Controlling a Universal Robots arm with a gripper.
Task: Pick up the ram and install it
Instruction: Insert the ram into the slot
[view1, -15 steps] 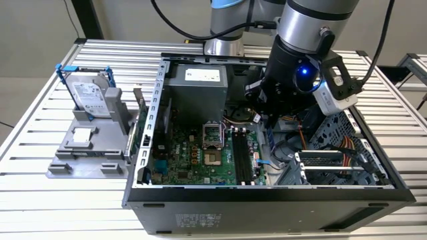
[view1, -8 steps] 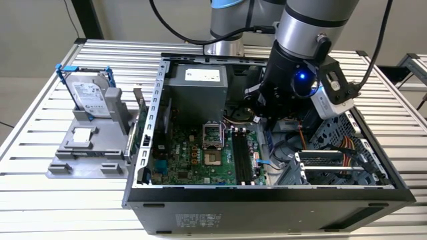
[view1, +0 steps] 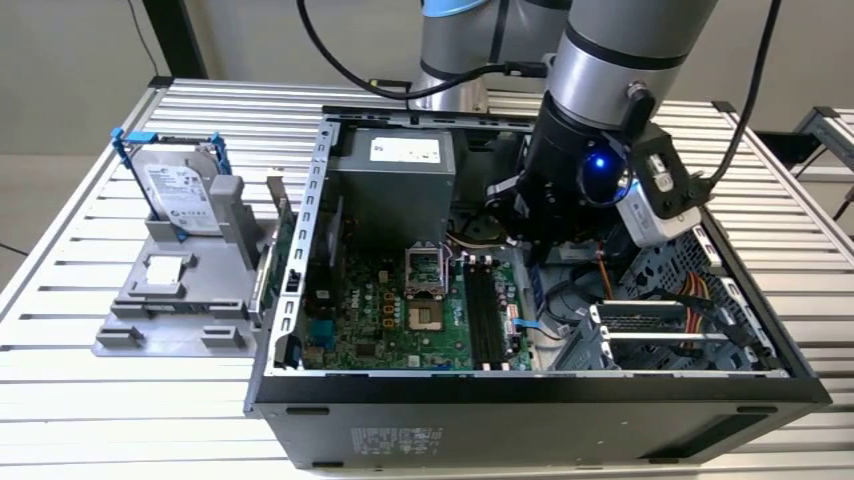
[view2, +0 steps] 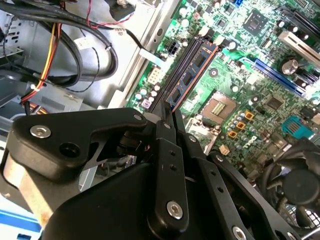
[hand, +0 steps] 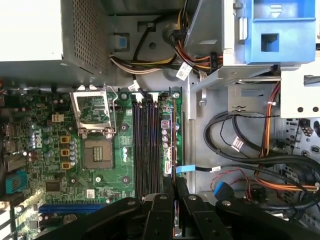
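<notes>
- Step in hand, we judge: install; pick-up done.
- Gripper inside computer case, beside far end of memory slots.
- Fingers nearly closed, apparently pinching ram; grip partly hidden.
- Ram held beside slots, above board level.
- Seating calls for true alignment with slot and straight, even downward press.

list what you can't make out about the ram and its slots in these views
1. Second wrist view: the ram is held above the board, but its end nearest the gripper is hidden behind it.
2. First wrist view: the gripper's body covers one end of the memory slots, so whether the latch there is open cannot be told.
3. Exterior view: the arm blocks part of the ram.
</notes>
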